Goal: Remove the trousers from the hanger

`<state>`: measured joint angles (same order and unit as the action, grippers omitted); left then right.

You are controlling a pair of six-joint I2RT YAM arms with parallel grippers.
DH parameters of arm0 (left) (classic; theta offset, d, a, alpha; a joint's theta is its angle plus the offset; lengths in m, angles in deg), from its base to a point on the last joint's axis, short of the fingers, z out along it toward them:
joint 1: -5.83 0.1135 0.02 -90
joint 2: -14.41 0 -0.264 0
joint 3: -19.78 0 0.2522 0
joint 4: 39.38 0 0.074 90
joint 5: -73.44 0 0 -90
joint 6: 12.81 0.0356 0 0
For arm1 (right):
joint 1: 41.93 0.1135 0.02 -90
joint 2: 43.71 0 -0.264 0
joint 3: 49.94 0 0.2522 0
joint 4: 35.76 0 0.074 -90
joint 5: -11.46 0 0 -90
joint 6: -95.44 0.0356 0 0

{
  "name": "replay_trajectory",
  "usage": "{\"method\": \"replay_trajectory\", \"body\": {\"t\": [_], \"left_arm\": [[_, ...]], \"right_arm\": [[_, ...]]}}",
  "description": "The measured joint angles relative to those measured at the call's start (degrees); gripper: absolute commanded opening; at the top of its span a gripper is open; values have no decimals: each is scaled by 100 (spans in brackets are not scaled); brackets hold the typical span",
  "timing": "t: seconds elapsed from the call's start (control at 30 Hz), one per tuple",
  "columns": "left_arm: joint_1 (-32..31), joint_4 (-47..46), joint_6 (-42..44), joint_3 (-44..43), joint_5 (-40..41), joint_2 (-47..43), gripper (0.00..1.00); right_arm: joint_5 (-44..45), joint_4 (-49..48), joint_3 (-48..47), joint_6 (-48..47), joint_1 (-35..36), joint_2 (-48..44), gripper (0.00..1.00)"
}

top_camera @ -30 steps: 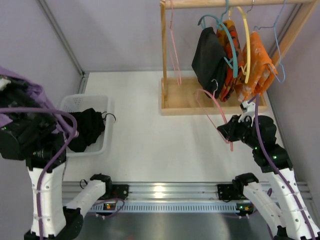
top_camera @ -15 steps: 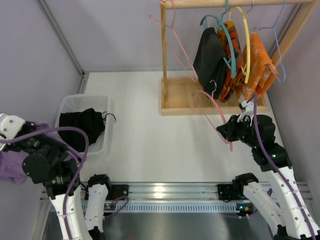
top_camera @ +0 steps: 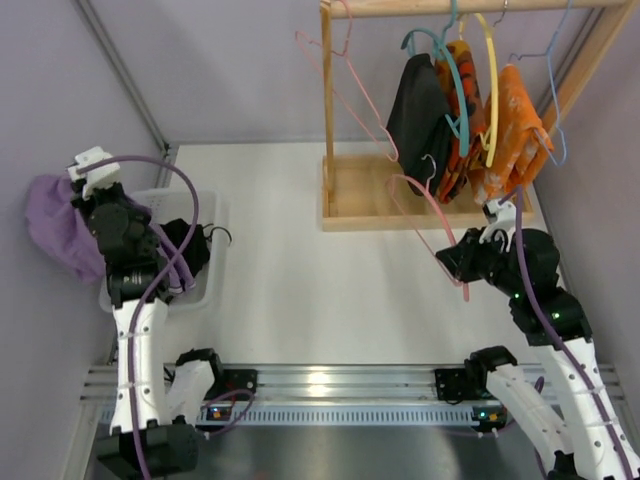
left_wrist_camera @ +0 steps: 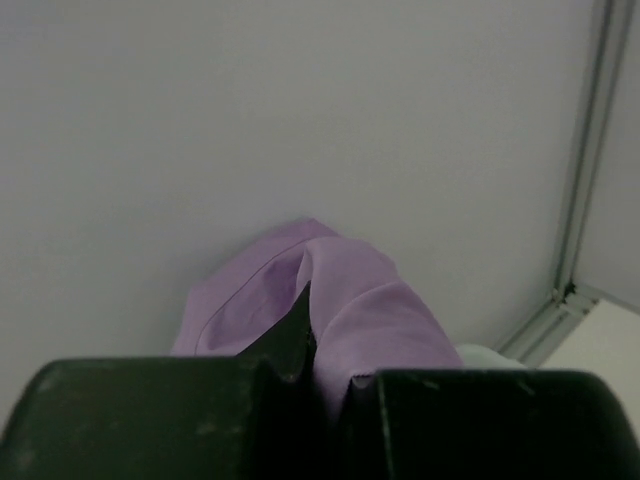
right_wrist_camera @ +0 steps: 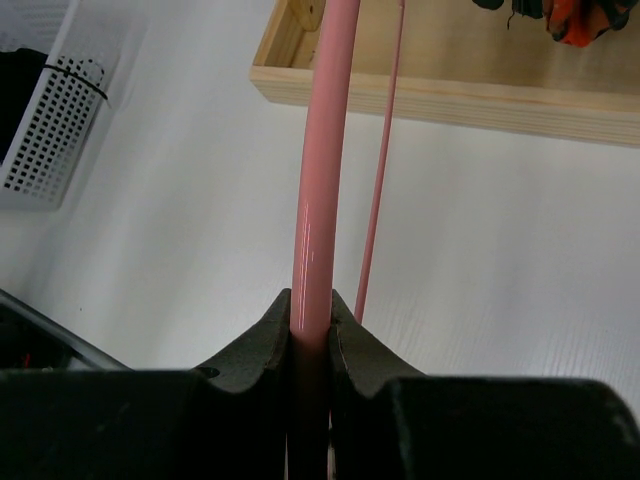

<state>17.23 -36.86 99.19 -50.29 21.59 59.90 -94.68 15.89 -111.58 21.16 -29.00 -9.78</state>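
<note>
The white tabletop [top_camera: 300, 290] carries a wooden rack [top_camera: 327, 120] at 1 o'clock in the overhead view, hung with black and orange garments [top_camera: 455, 110] on coloured hangers. These look like later work rather than the job in hand. The purple trousers [top_camera: 55, 220] are bunched up at 9 o'clock, raised off the tabletop and close to the side wall [top_camera: 60, 90]. The left gripper [left_wrist_camera: 310, 365] is clenched on a fold of their cloth. The pink hanger [right_wrist_camera: 315, 150] sits at 3 o'clock, bare of any cloth, and the right gripper [right_wrist_camera: 310, 322] is clamped around its rod. Trousers and hanger are well apart, so the separating looks done and the step in hand is putting each away. The next move would call for carrying the trousers toward 3 o'clock until they hang over the basket [top_camera: 216, 262] before letting go — at present they sit outside its 9 o'clock rim, and a drop here would likely miss. The hanger probably needs its hook returned to the rack's top rail. The basket, a perforated white tub just beside the left arm, already holds a heap of black clothes [top_camera: 182, 250] — with one dark hook poking out toward 3 o'clock.
</note>
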Motion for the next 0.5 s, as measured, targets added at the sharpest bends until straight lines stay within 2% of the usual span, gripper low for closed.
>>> {"method": "replay_trajectory", "body": {"t": [0.33, 0.5], "left_arm": [[-46, -98, -433, 951, -1351, 1488, 0], [-52, 599, -612, 988, -1543, 2299, 0]], "right_arm": [[-85, 577, -715, -127, 0, -131, 0], [-184, 1012, -1121, -225, 0, -236, 0]]}}
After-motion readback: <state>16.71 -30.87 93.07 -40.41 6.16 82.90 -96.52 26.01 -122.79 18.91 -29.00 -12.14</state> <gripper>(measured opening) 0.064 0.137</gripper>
